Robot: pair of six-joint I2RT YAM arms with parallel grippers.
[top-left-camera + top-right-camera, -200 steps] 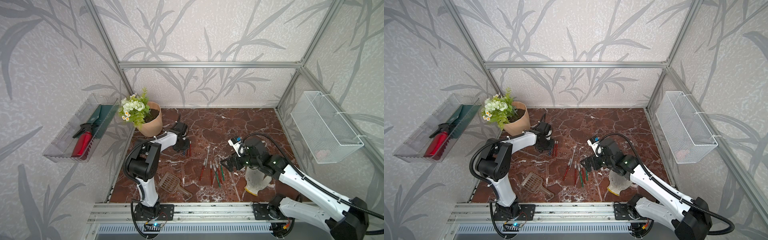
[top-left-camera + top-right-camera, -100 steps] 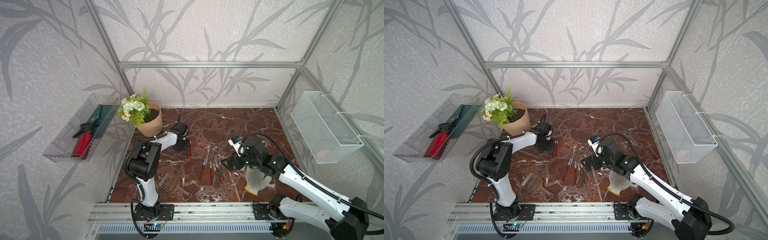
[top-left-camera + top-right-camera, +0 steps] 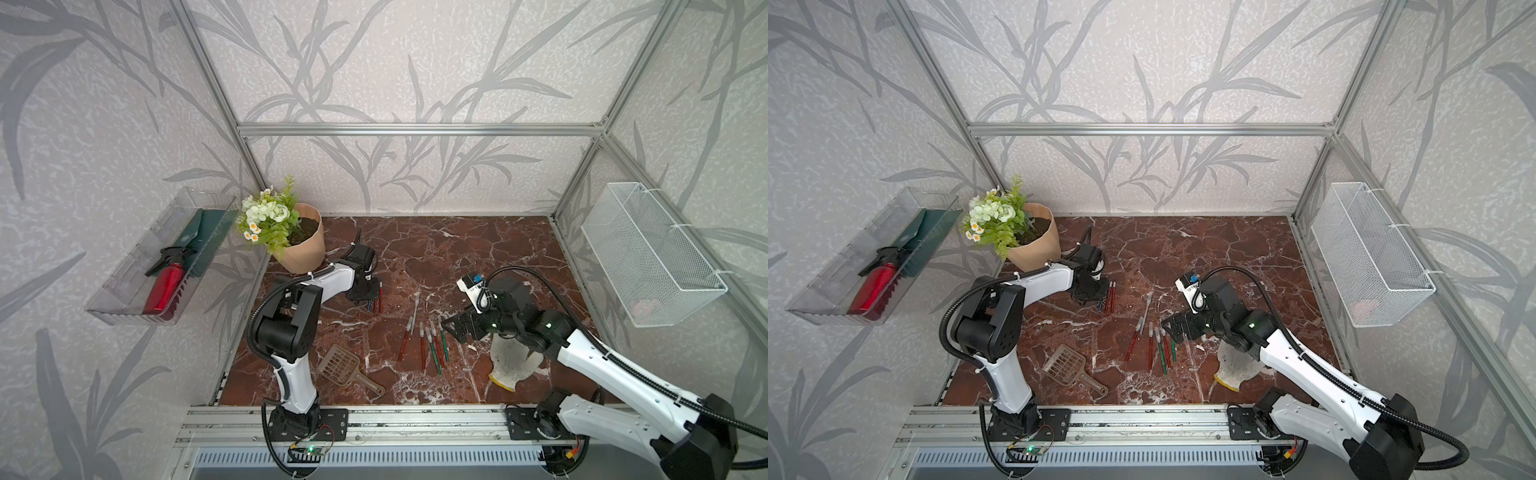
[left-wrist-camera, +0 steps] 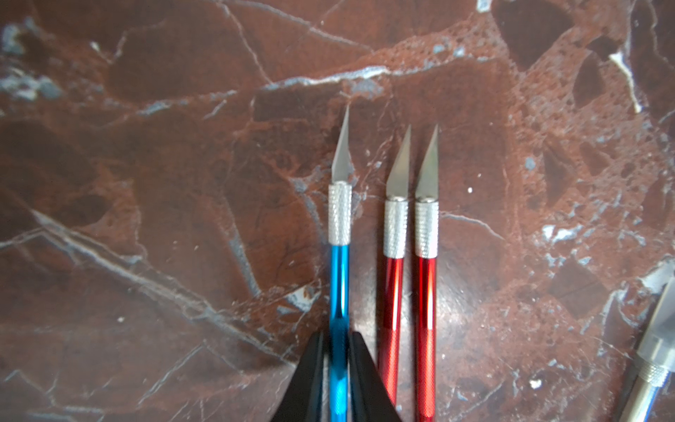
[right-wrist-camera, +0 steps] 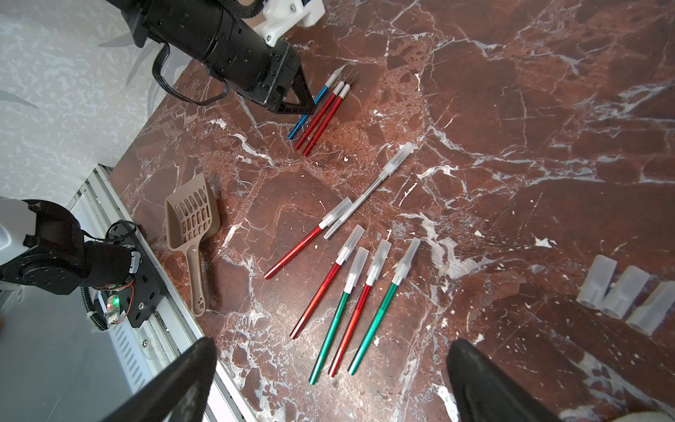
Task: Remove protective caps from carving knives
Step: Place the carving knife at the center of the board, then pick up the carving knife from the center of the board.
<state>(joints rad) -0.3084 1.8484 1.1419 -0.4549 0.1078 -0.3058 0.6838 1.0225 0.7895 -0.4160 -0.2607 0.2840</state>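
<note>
Hardly anything had shifted: left claw (image 4: 336,334) straddled the bare blue-handled carving knife (image 4: 339,285), grip unclear, parked beside two uncapped red-handled knives (image 4: 425,292) at nine o'clock on the marble surface (image 4: 146,182), sorted from six translucent-capped knives (image 5: 334,321) before the gaping right claw (image 5: 330,343).

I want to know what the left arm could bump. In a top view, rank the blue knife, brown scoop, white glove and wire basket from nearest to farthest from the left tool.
1. Blue knife, lying between the jaws of the left tool.
2. Brown scoop, toward the front.
3. White glove, on the right side.
4. Wire basket, hung farthest right.
</note>
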